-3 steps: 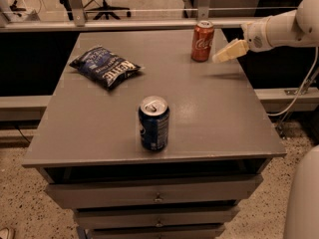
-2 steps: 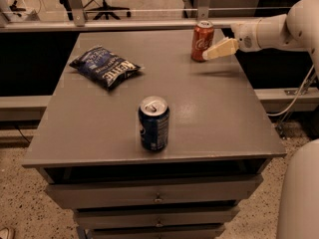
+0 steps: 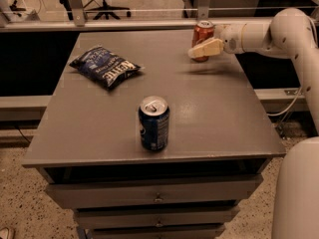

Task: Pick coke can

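The coke can (image 3: 203,32) is red-orange with a silver top and stands upright near the far right edge of the grey table (image 3: 209,113). My gripper (image 3: 200,49) reaches in from the right on the white arm (image 3: 279,31). Its cream tip overlaps the lower front of the can. Whether it touches the can does not show. The can rests on the table.
A dark blue soda can (image 3: 154,123) stands upright near the table's front middle. A dark blue chip bag (image 3: 105,65) lies at the far left. Drawers sit under the tabletop. A white robot part (image 3: 299,193) fills the lower right corner.
My gripper has moved left, from beside the coke can's right side to across its lower front. The can, the blue can and the chip bag have not moved.
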